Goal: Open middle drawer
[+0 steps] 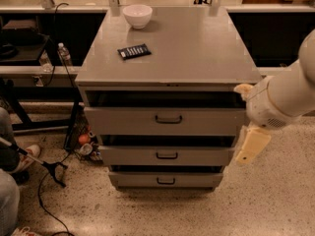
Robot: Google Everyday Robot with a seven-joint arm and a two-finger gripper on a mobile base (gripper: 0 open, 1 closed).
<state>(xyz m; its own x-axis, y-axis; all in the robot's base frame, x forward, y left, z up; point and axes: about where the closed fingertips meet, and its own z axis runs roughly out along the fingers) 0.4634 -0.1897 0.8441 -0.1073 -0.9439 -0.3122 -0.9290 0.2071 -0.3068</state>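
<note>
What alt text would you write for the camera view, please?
A grey three-drawer cabinet, seen from above; the robot's gripper hangs beside the right end of the middle drawer, not on its handle. A white bowl and a dark flat device sit on top.

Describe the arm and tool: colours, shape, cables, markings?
The arm is bulky, with smooth, rounded white shell segments and a round joint housing. The tool is cream-yellow, flat and tapering, at the frame's right beside the middle drawer. No cables or markings are visible.
</note>
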